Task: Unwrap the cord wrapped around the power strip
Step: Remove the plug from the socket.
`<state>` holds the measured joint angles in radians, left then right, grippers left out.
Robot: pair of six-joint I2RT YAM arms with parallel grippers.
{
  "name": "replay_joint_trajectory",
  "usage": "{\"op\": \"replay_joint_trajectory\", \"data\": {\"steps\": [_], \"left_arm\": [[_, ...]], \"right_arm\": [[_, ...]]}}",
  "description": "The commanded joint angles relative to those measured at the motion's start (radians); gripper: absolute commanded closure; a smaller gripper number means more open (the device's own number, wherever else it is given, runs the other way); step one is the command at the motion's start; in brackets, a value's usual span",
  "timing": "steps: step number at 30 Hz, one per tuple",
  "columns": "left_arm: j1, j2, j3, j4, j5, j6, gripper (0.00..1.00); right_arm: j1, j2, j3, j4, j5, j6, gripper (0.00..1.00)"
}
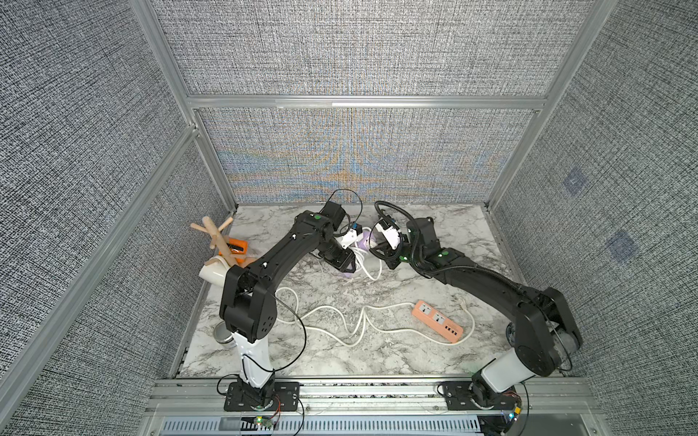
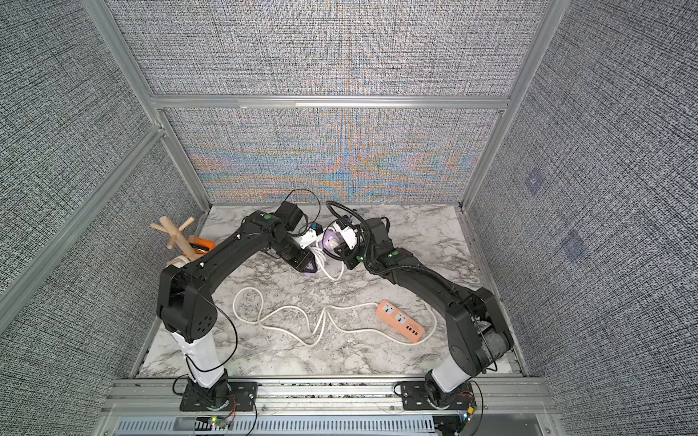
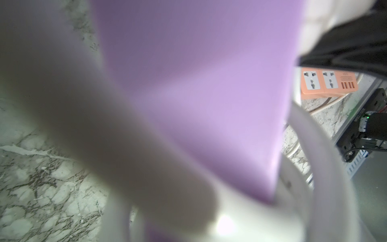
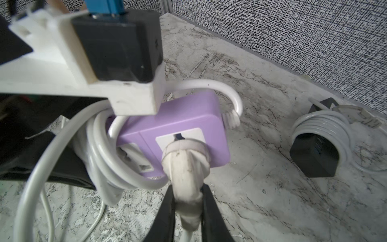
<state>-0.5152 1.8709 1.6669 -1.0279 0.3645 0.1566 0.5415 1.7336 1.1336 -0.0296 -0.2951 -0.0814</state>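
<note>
The purple power strip (image 4: 188, 117) hangs above the marble table near the back, also seen in both top views (image 1: 363, 241) (image 2: 329, 239). Several turns of white cord (image 4: 100, 150) wrap its middle. My left gripper (image 1: 345, 262) is shut on the strip's near end. In the left wrist view the power strip (image 3: 199, 83) and cord (image 3: 104, 125) fill the picture as a blur. The cord's white plug (image 4: 185, 165) sits in the strip's end socket. My right gripper (image 4: 186, 192) is shut on that plug, black fingers (image 4: 211, 209) on either side.
An orange power strip (image 1: 437, 321) lies at front right, its white cord (image 1: 340, 321) spread loose across the table. A black power strip (image 4: 314, 159) wound in white cord lies by the back wall. A wooden mug tree (image 1: 219, 238), white mug (image 1: 213, 275) and metal can (image 1: 223, 334) stand at the left edge.
</note>
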Motion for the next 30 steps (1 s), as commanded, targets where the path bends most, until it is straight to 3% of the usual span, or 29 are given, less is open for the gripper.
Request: {"op": "replay_joint_trajectory", "data": {"steps": [1, 6, 10, 15, 19, 24, 30], "left_arm": [[0.017, 0.013, 0.003, 0.024, -0.220, -0.134, 1.00], [0.017, 0.052, 0.032, -0.019, -0.194, -0.153, 1.00], [0.017, 0.055, 0.037, -0.014, -0.151, -0.148, 1.00], [0.016, -0.018, -0.019, 0.066, -0.112, -0.124, 1.00], [0.016, -0.075, -0.066, 0.153, -0.035, -0.134, 1.00], [0.017, -0.103, -0.090, 0.208, -0.021, -0.167, 1.00], [0.018, -0.173, -0.162, 0.341, 0.017, -0.257, 1.00]], "right_arm": [[0.021, -0.018, 0.005, 0.032, 0.008, 0.003, 1.00], [0.053, -0.027, 0.063, -0.084, 0.164, -0.014, 1.00], [0.031, -0.079, 0.010, -0.005, 0.077, 0.009, 1.00], [0.009, -0.037, 0.034, -0.019, 0.022, 0.072, 1.00], [0.015, 0.041, 0.141, -0.088, -0.015, 0.258, 1.00], [-0.003, 0.048, 0.134, -0.057, -0.021, 0.469, 1.00], [-0.032, 0.043, 0.084, -0.046, -0.068, 0.596, 0.95]]}}
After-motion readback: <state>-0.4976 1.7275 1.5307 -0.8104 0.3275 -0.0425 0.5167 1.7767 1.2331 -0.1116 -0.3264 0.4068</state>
